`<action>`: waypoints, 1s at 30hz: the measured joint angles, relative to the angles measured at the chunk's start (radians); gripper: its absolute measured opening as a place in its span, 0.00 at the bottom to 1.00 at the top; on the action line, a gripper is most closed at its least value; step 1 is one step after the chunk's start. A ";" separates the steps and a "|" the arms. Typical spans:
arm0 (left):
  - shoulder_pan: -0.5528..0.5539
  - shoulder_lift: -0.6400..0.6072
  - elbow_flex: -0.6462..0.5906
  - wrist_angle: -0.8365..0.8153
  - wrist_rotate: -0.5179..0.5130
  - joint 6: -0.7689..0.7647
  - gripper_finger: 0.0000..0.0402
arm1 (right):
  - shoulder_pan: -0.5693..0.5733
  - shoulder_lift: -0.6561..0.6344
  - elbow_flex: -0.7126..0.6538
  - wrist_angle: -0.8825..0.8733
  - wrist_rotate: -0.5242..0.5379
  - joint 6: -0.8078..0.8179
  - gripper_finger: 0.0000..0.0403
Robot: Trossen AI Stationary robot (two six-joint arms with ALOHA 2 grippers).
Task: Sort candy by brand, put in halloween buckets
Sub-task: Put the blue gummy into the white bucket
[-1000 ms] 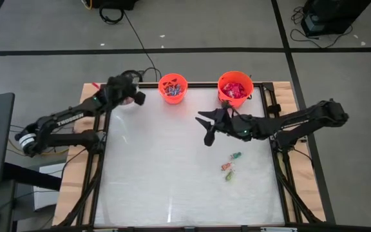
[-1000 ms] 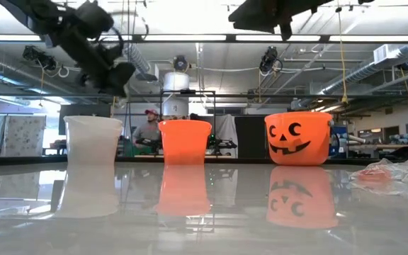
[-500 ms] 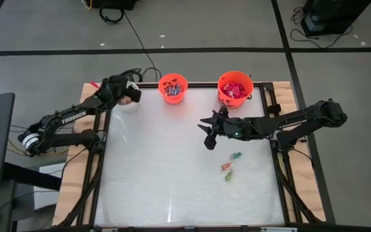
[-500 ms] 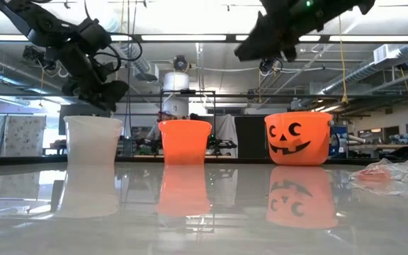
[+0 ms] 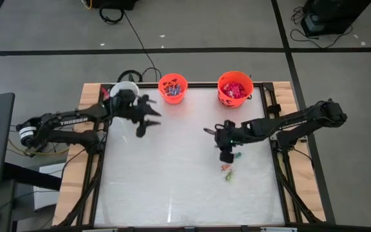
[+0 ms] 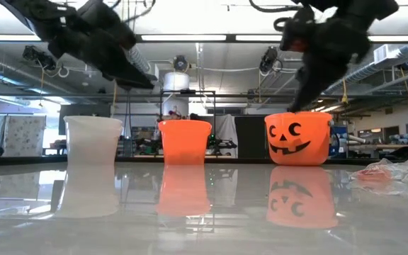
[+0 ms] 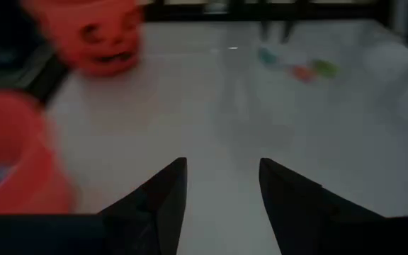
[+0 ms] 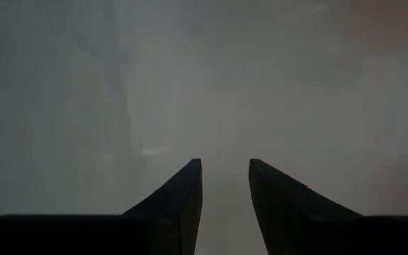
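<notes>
Left gripper [image 5: 148, 118] swung off white bucket [image 5: 123, 88]; candy [image 7: 296, 67] blurred, brand unclear.

1. The right gripper [image 8: 224, 185] showed two dark fingers [image 8: 179, 202] rising from the frame's lower edge.
2. A narrow gap lay between the tips, with nothing held.
3. Beyond them spread a blurred, pale grey table surface [image 8: 83, 85].

Looks like an industrial lab or workshop: exposed ceiling ducts [image 6: 190, 64], strip lights [image 6: 190, 37], cables [image 5: 134, 38] across grey floor [image 5: 44, 32].
</notes>
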 joint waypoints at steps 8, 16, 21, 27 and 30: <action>-0.185 0.000 0.000 0.002 -0.083 0.035 0.46 | 0.065 0.000 -0.023 -0.157 -0.085 0.115 0.35; -0.204 0.000 0.000 0.019 -0.112 0.014 0.46 | 0.128 0.000 -0.148 -0.172 -0.177 0.280 0.37; -0.204 0.000 0.000 0.058 -0.112 0.009 0.46 | 0.158 0.000 -0.225 -0.093 -0.174 0.362 0.35; -0.204 0.000 0.000 0.070 -0.101 -0.007 0.46 | 0.166 -0.004 -0.300 -0.002 -0.132 0.393 0.21; -0.204 0.001 -0.002 0.093 -0.097 -0.008 0.46 | 0.163 -0.001 -0.291 0.001 -0.099 0.391 0.07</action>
